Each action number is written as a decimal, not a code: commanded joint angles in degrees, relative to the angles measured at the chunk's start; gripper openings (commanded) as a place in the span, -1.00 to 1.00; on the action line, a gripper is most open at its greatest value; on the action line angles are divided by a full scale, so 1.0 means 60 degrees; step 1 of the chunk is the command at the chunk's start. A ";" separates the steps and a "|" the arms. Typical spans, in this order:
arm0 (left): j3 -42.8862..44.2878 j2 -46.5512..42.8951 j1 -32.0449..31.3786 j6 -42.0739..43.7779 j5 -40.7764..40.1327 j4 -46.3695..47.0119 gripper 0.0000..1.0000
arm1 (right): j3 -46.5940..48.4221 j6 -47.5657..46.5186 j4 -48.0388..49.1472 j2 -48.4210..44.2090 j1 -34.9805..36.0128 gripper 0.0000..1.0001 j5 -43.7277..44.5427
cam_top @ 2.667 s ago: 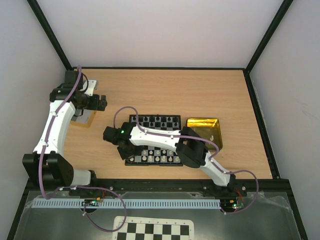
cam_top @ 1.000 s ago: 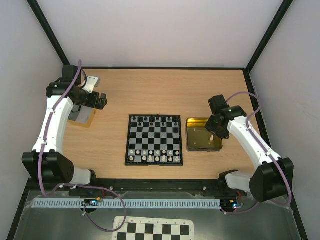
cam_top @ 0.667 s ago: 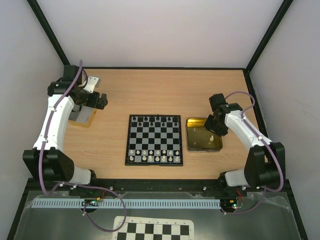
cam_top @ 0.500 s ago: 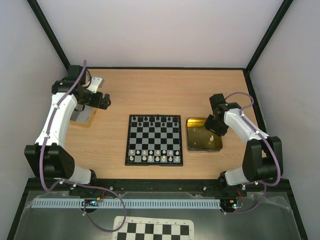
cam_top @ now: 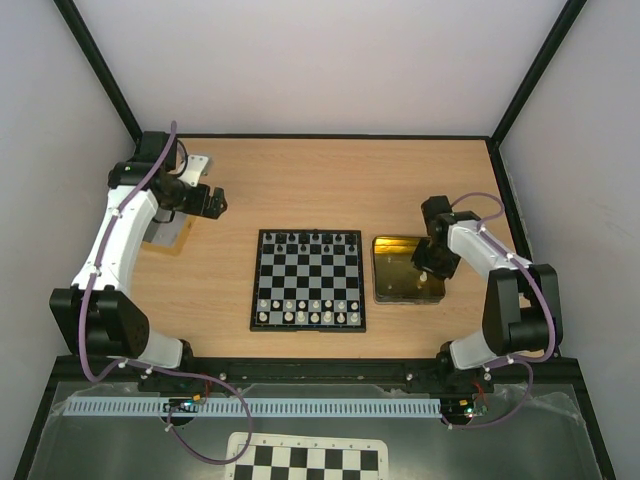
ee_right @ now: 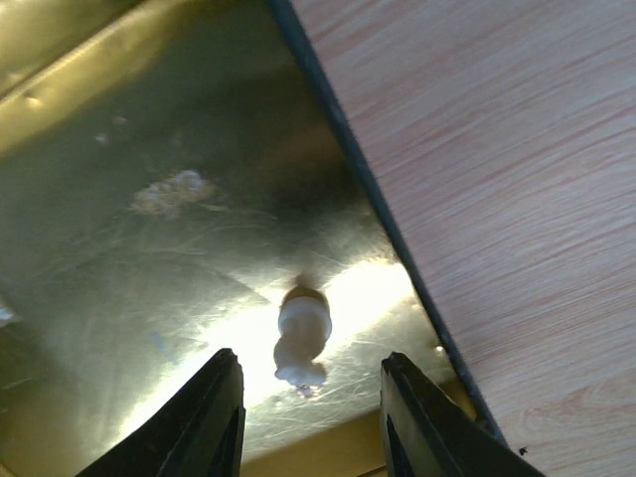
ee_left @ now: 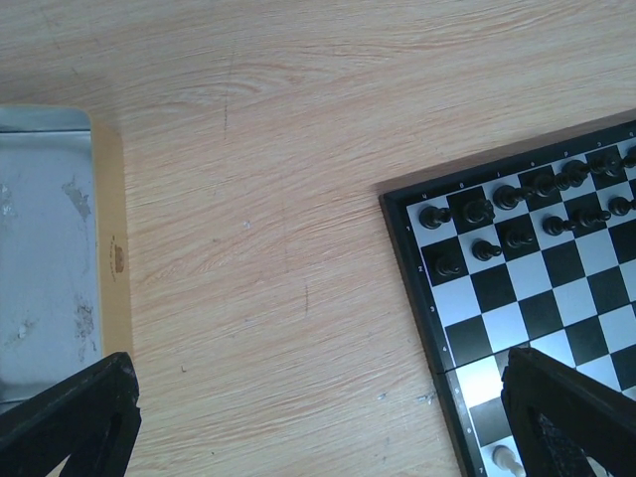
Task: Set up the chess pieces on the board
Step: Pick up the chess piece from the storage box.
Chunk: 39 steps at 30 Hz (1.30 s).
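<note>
Right gripper [ee_right: 308, 437] low in gold tray [ee_right: 119, 149], just right of board [cam_top: 308, 280]. Jaws part open, straddling one white chess piece [ee_right: 301, 343], gap on both sides, nothing held. Other white pieces [cam_top: 315, 304] stand on board's two near rows. Left gripper [ee_left: 318, 417] wide open, empty, over table [ee_left: 248, 199] off board's far-left corner.

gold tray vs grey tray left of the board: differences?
Colour: the shiny gold tin tray is mirror-yellow; the dull grey metal tray is scuffed silver with a tan rim.
Contents: the gold tray holds one small white plastic chess piece; the grey tray's visible part shows none.
Place: the gold tray sits close by the black-framed chessboard's right edge; the grey tray lies well left of it.
Both lie flat on the wooden table.
</note>
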 commanded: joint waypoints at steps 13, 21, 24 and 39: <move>-0.0282 -0.0282 -0.0119 -0.0180 0.0044 0.0047 0.98 | -0.0642 -0.0357 0.0642 0.0283 -0.0243 -0.38 -0.0071; -0.0334 -0.0304 -0.0156 -0.0169 0.0062 0.0057 0.98 | -0.0515 -0.0299 0.0716 0.0534 -0.0255 -0.60 -0.0011; -0.0372 -0.0315 -0.0172 -0.0154 0.0059 0.0078 0.98 | -0.0420 -0.0263 0.0679 0.0558 -0.0246 -0.70 -0.0067; -0.0238 -0.0160 -0.0288 -0.0150 0.0223 0.0164 0.98 | 0.0013 -0.0309 -0.0142 -0.0146 -0.0251 -0.83 -0.0245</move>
